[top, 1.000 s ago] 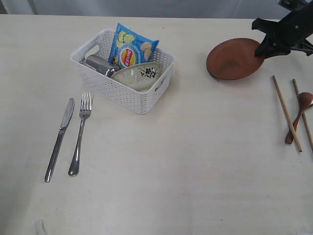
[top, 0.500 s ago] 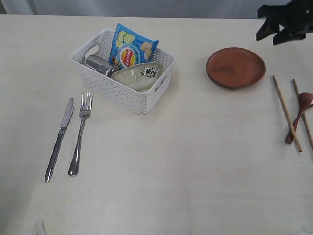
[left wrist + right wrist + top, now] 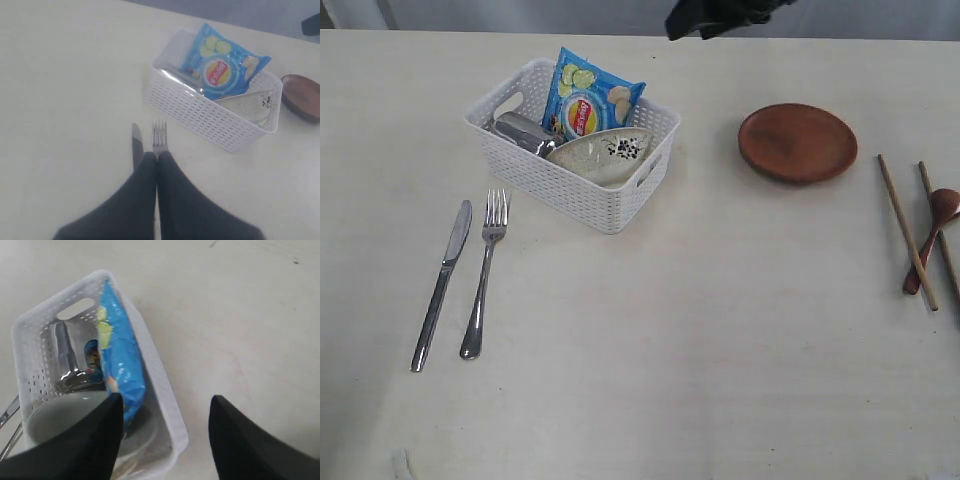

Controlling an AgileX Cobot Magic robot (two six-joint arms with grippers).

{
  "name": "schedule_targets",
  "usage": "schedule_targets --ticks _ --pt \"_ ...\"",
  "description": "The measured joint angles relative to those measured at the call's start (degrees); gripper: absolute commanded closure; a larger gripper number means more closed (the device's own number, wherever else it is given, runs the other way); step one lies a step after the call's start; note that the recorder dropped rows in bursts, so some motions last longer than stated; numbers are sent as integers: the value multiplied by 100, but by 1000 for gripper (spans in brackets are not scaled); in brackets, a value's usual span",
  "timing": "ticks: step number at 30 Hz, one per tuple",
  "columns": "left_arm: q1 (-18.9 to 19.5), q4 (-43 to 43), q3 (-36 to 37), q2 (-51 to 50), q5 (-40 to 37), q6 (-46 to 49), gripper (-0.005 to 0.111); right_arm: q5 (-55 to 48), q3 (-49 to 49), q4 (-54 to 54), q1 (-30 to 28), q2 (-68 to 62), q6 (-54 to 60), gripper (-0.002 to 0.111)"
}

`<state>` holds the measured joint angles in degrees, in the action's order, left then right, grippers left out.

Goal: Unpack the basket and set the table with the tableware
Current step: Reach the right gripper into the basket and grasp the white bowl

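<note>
The white basket (image 3: 610,212) stands on the table (image 3: 720,330) at the back left. It holds the off-white bowl (image 3: 602,155), the steel cup (image 3: 523,132) and a blue chip bag (image 3: 588,100). Knife (image 3: 442,285) and fork (image 3: 485,275) lie side by side in front of it. The brown plate (image 3: 797,142) lies flat at the back right, with chopsticks (image 3: 907,230) and the spoon (image 3: 932,235) beside it. My right gripper (image 3: 166,399) hangs open above the basket's rim (image 3: 155,365), holding nothing. My left gripper (image 3: 157,156) is shut and empty above the knife (image 3: 136,145) and fork (image 3: 159,134).
The right gripper (image 3: 698,28) shows as a dark shape at the top edge of the exterior view, behind the basket. The left arm is outside that view. Bare tabletop stretches across the front and middle between the cutlery pairs.
The right gripper opened and let go of the plate, which went from tilted to flat on the table. The gripper then rose and swung left to above the basket.
</note>
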<state>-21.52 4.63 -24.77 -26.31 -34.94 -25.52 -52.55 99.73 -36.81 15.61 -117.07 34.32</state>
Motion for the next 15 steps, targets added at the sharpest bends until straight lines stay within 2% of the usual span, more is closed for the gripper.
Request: schedule_targets --ticks 6,15 --pt "0 0 0 0 0 0 107 -24 630 629 600 -365 -436 58" --pt "0 -22 0 0 0 0 107 -737 909 1013 628 -757 -1084 58"
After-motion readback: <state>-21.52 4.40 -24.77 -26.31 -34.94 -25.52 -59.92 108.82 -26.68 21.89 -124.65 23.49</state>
